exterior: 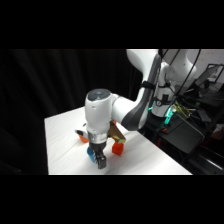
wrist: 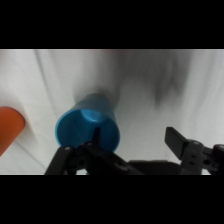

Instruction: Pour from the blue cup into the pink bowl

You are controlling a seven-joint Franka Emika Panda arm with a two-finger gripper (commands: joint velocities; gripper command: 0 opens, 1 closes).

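Note:
The blue cup stands upright on the white table, its open mouth facing the wrist camera. My gripper is open and low over it. One fingertip shows over the cup's mouth near its right rim, and the other is well clear to the right. In the side view the gripper reaches down near the table's front edge, and the blue cup peeks out on its left side. The pink bowl is out of view in both pictures.
A small red-orange block lies just right of the gripper. An orange object sits left of the cup, seen also behind the gripper. A tan piece shows under the arm. The table's front edge is close.

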